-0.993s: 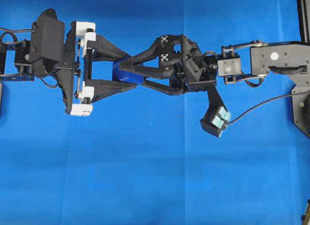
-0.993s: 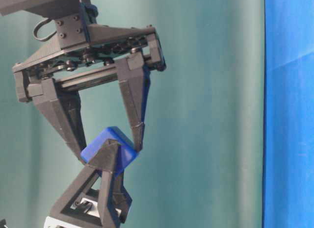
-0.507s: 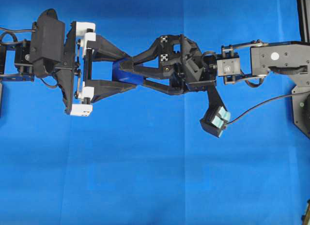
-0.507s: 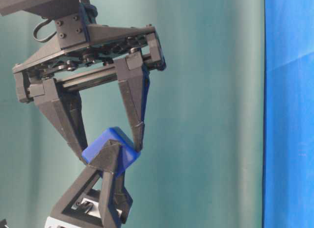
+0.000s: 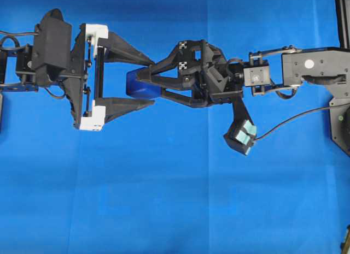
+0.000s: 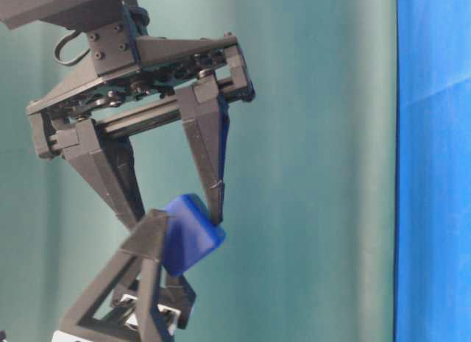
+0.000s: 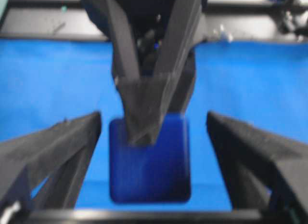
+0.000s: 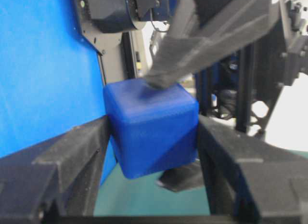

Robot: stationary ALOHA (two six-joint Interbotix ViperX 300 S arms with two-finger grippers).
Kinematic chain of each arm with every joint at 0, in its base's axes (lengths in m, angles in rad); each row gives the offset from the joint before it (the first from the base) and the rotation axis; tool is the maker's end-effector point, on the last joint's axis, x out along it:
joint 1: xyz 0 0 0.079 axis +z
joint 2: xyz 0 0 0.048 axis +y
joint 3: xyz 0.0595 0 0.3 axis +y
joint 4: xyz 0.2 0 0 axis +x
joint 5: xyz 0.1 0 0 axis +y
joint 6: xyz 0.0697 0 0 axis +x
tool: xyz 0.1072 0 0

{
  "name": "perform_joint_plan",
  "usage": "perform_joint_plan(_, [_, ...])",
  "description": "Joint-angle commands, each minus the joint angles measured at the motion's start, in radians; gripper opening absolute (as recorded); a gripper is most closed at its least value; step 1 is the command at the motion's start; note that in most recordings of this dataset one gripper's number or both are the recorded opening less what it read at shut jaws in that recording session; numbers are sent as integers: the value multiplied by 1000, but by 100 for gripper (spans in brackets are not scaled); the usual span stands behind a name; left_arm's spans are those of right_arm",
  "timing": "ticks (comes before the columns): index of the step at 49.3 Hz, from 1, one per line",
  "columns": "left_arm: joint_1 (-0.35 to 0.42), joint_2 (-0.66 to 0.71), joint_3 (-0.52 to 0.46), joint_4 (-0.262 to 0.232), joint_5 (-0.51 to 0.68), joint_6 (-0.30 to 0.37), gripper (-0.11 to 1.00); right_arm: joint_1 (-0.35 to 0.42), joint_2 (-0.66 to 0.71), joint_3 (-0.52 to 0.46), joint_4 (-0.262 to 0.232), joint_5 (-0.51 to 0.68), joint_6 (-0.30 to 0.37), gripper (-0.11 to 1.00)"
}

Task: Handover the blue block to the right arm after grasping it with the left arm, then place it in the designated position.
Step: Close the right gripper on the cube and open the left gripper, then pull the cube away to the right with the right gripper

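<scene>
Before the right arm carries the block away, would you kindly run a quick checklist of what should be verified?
1. Right hand closed on the blue block: ok; both fingers press its sides in the right wrist view.
2. Left hand released: ok; its fingers stand apart from the block in the left wrist view.
3. Block square in the grip: not ok; it sits tilted in the table-level view.
4. Left fingers clear of the withdrawal path: cannot tell; they flank the block.
5. Designated position in view: cannot tell.
</scene>
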Motion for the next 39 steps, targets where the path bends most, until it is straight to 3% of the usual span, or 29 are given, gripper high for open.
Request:
perform_joint_plan(1, [3, -14, -15, -2, -12, 0, 93, 0, -11, -20, 5, -5, 3, 50])
perform_joint_plan(26, [5, -15, -14, -2, -11, 0, 93, 2, -17, -18, 5, -3, 3, 47])
perform_joint_plan(39, [6, -15, -14, -2, -6, 0, 93, 2, -86, 43, 23, -2, 5, 46])
